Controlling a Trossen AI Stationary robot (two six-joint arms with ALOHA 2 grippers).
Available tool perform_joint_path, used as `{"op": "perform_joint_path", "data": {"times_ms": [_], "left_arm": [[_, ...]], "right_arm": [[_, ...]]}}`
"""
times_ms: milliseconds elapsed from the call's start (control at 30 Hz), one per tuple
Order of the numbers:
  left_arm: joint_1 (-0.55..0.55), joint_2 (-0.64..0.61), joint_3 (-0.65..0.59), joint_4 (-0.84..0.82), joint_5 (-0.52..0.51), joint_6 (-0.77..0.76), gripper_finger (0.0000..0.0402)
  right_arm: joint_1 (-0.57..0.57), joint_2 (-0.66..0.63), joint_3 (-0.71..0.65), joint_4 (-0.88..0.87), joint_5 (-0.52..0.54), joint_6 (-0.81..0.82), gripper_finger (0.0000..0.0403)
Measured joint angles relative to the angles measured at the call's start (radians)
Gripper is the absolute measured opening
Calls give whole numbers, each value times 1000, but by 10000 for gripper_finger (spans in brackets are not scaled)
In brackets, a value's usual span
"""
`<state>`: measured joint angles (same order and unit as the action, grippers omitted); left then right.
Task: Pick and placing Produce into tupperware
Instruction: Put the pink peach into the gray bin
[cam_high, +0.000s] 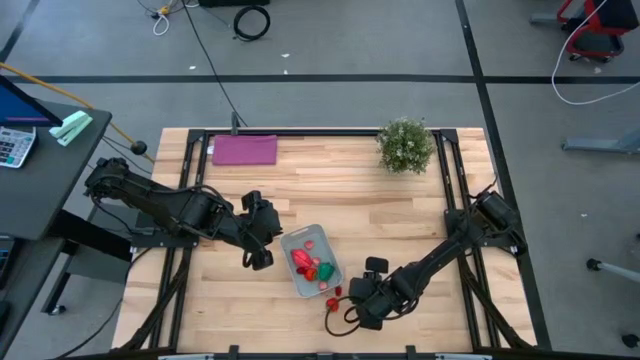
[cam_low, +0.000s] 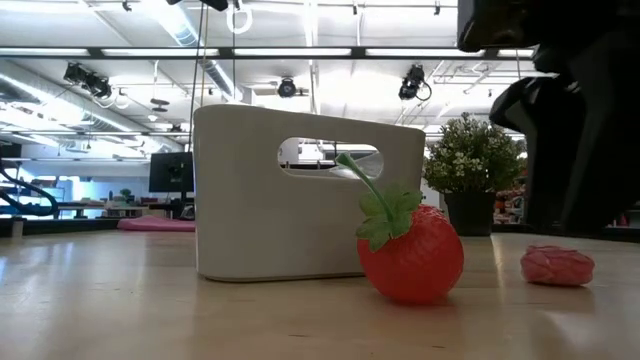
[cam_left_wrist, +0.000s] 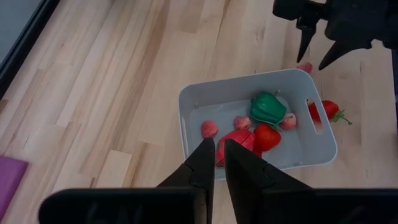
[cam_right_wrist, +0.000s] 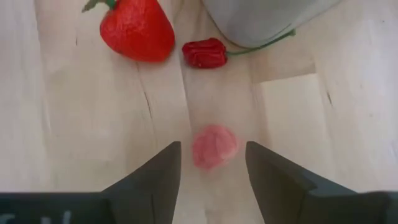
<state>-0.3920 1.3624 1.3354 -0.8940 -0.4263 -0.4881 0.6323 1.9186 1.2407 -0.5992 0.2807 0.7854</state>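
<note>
The pale grey-blue tupperware (cam_high: 312, 262) stands on the wooden table and holds a green pepper (cam_left_wrist: 267, 107) and several red and pink pieces. A red strawberry (cam_right_wrist: 137, 28), a dark red pepper (cam_right_wrist: 204, 53) and a small pink piece (cam_right_wrist: 214, 147) lie on the table outside its near end. My right gripper (cam_right_wrist: 213, 163) is open, low over the table, with one finger on either side of the pink piece and touching nothing. My left gripper (cam_left_wrist: 219, 163) is shut and empty, held above the table at the tupperware's left side.
A bushy potted plant (cam_high: 405, 146) stands at the far right of the table. A flat purple sheet (cam_high: 244, 150) lies at the far left. In the low view the strawberry (cam_low: 410, 250) lies in front of the tupperware's wall (cam_low: 300, 200), and the pink piece (cam_low: 557, 265) lies apart.
</note>
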Motion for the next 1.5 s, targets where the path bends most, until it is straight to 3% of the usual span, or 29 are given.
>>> {"op": "perform_joint_path", "data": {"times_ms": [500,800,1067,1300,1500], "left_arm": [[0,0,0,0,0,-25,40],[0,0,0,-1,0,-25,28],[0,0,0,-1,0,-25,36],[0,0,0,-1,0,-24,26],[0,0,0,-2,0,-24,25]], "right_arm": [[-2,0,-121,137,22,26,184],[-6,0,-126,170,87,23,113],[-31,1,-126,178,104,-26,86],[-51,1,-126,179,109,-29,18],[-53,-2,-126,173,109,-30,14]]}}
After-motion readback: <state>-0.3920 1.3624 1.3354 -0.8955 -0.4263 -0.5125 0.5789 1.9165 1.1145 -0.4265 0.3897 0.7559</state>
